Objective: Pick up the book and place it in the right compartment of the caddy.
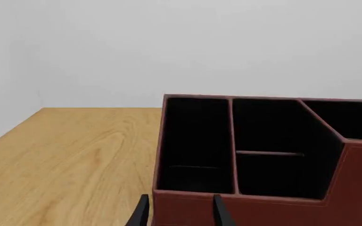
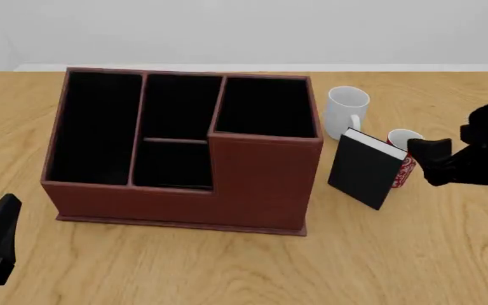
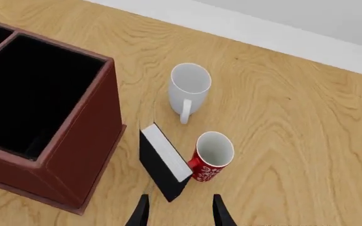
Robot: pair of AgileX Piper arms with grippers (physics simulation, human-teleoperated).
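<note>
Upright, book [image 2: 366, 169] beside caddy [image 2: 253, 184], right fingers [image 3: 219, 210] spread above.

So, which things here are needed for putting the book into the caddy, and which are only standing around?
Needed:
- book, standing upright on the table
- caddy
- its right compartment
- right end effector, open near the book

Only standing around:
- white mug
- red cup

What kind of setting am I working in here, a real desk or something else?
Likely a simulated tabletop, not a real room: a bare wood-grain table against blank pale walls, holding only a leather-look caddy, a black book, a white mug and a red cup.
</note>
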